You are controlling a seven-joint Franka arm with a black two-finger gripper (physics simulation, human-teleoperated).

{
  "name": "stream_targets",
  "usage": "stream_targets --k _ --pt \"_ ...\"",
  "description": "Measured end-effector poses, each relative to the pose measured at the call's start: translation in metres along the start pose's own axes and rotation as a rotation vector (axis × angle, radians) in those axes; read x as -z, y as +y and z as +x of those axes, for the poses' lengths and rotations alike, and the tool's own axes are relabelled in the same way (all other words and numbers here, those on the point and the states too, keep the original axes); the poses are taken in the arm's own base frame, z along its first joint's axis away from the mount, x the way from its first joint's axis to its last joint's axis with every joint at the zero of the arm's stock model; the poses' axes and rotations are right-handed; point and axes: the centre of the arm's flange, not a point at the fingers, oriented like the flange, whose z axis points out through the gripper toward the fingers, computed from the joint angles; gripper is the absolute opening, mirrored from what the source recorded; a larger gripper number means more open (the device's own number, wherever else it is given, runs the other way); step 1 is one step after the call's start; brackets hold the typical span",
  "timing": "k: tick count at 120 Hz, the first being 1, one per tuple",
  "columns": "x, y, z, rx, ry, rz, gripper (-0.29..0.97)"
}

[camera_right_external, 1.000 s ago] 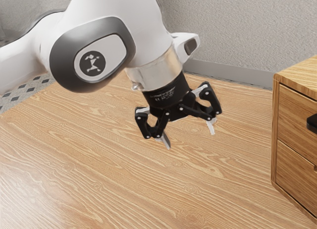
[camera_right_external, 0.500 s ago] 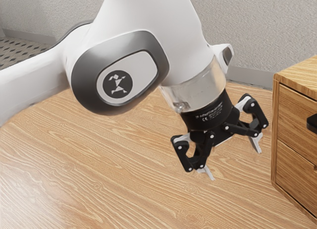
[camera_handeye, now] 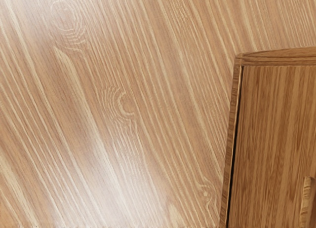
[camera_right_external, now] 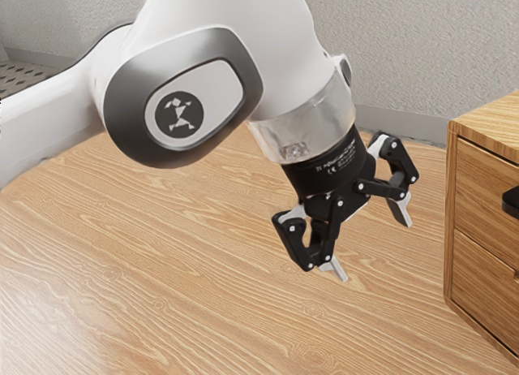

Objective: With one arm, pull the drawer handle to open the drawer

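Observation:
A wooden cabinet (camera_right_external: 483, 130) stands at the exterior view's right edge, with an upper drawer (camera_right_external: 484, 198) and a lower drawer (camera_right_external: 480, 287), both fronts flush. A black handle (camera_right_external: 511, 201) pokes out of the upper drawer at the frame's edge. My gripper (camera_right_external: 370, 243) hangs open over the wooden tabletop, left of the cabinet and apart from it, with nothing between its fingers (camera_right_external: 335, 270). Its fingers point down and toward the cabinet. In the wrist view the cabinet's corner (camera_handeye: 276, 139) lies ahead of the hand.
A wood-grain tabletop (camera_right_external: 162, 261) spreads under and around the arm. A grey textured wall (camera_right_external: 422, 42) with a baseboard runs behind. My large white arm link (camera_right_external: 186, 91) covers the exterior view's upper left.
Over the second my gripper swung toward the exterior view's right and lower, closer to the cabinet. In the last half second it drew slightly back left and up. The fingers stayed open.

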Motion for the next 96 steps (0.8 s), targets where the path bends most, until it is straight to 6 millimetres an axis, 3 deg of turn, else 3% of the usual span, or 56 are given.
stream_targets --k 43,81,96 --pt "0.002 0.002 -0.006 0.077 -0.002 0.007 0.65" --pt "0.001 0.007 -0.055 0.002 -0.011 -0.002 0.65" --pt "-0.015 0.009 -0.075 -0.048 0.012 -0.001 0.65"
